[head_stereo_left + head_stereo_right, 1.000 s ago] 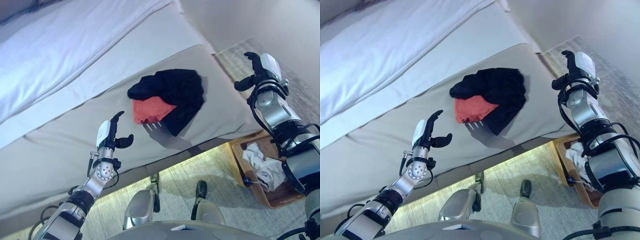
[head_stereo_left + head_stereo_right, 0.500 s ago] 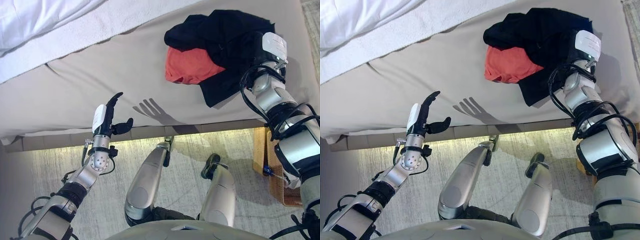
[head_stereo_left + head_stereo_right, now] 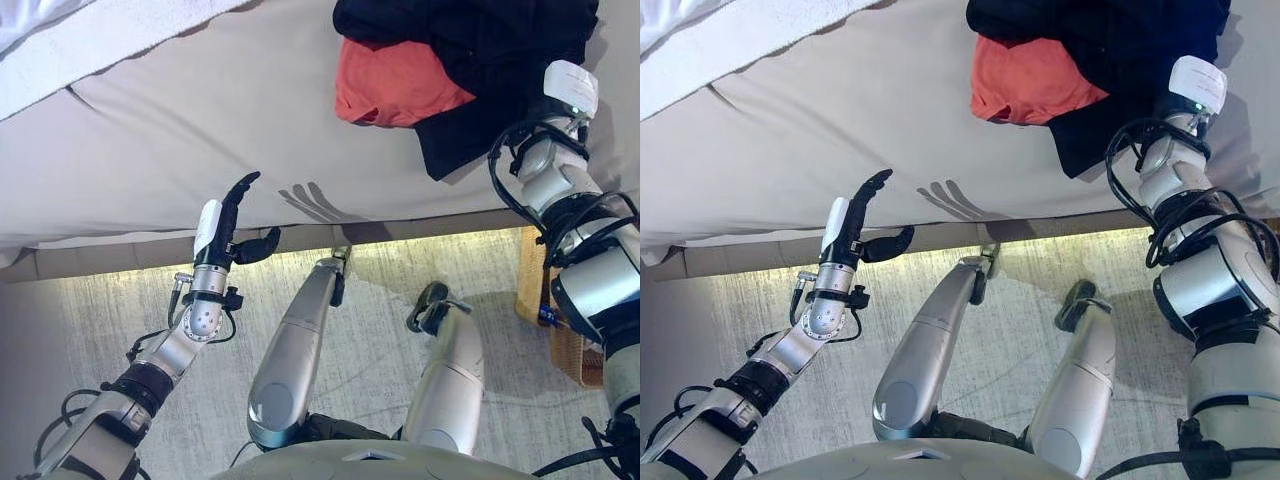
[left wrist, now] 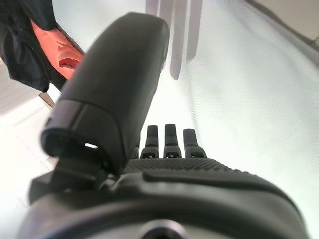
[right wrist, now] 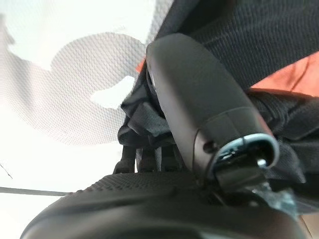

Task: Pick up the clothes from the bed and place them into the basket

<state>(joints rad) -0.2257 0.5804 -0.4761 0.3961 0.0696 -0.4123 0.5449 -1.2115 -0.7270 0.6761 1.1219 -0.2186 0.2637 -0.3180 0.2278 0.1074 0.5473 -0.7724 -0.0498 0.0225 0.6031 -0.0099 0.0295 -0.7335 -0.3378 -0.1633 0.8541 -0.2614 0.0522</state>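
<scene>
A black garment (image 3: pixel 480 40) lies bunched on the beige bed (image 3: pixel 200 120) at the far right, partly over an orange-red garment (image 3: pixel 395 85). My right hand (image 3: pixel 565 95) is at the black garment's near edge, against the cloth; the right wrist view shows black cloth (image 5: pixel 249 40) right against the hand (image 5: pixel 199 99). My left hand (image 3: pixel 225 235) is open and empty, raised over the bed's front edge, well left of the clothes. The left wrist view shows its straight fingers (image 4: pixel 169 139) over bare sheet.
A wicker basket (image 3: pixel 565 350) stands on the floor at the right, beside the bed's front edge, below my right arm. A white duvet (image 3: pixel 90 50) covers the far left of the bed. Pale carpet (image 3: pixel 120 310) runs along the bed's front.
The camera has tilted down toward the bed's edge and floor. My right hand has come from the air beside the bed onto the black garment. My left hand stays open.
</scene>
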